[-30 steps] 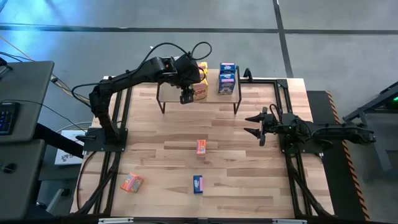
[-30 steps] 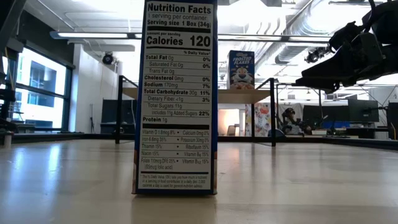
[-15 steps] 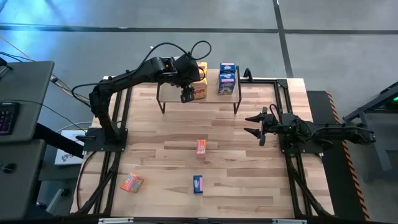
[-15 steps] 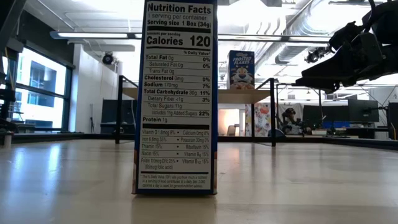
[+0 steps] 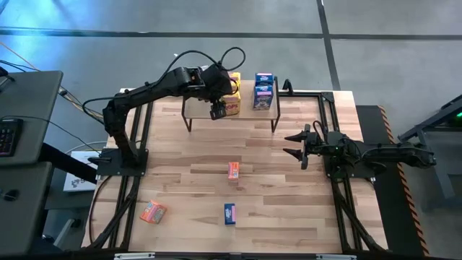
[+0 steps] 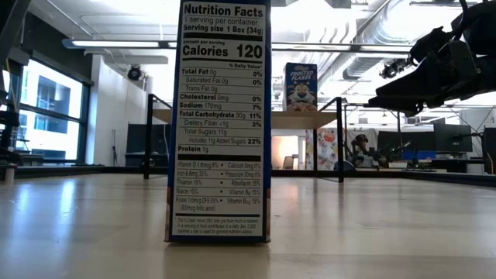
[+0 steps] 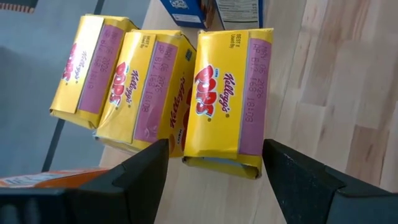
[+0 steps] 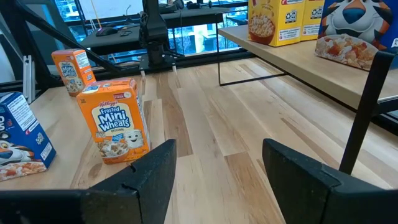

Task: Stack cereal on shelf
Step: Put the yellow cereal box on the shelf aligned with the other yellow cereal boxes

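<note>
The counter (image 5: 289, 188) carries the shelf (image 5: 245, 113) along its far edge, and most of the cereal is already up there. The left claw (image 5: 219, 110) hovers over the shelf's front edge with its fingers spread wide and nothing between them. Directly beneath it, in the left wrist view, three yellow boxes (image 7: 165, 87) lie side by side, the nearest sitting in the gap between the open fingers but untouched. Just beyond them, toward the shelf's other end, stand the blue boxes (image 5: 263, 92). The right claw (image 5: 296, 144) waits well off to the side over the counter, half open and empty.

By my judgement roughly two thirds is done. Left on the counter, well away from both claws, are two upright orange-red boxes and a blue box (image 5: 229, 213).
</note>
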You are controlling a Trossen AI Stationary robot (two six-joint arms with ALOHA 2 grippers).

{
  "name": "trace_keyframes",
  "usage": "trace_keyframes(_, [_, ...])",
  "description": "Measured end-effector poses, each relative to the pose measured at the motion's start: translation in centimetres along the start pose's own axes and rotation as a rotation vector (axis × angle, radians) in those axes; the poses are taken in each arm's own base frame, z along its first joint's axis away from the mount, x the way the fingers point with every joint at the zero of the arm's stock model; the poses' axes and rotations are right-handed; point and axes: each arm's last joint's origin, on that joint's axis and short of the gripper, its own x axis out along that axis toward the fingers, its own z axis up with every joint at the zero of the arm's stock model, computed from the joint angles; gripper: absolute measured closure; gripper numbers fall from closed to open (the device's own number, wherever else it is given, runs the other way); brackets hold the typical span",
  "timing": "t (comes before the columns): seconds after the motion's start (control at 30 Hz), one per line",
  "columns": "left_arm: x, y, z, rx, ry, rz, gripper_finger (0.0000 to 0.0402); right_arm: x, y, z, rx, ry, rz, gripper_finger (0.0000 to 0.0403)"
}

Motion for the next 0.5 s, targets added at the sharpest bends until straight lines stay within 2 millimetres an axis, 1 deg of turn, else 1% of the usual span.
trace_keyframes(0.37, [-0.02,-0.11,0.02,-0.01,0.0,-0.001,0.015,0.0,0.0,-0.01,0.0,0.0,0.0,0.0171])
trace_keyframes(0.5, [-0.14,-0.44,0.11,-0.034,0.005,0.037,0.015,0.0,0.0,0.0,0.0,0.0,0.0,0.0171])
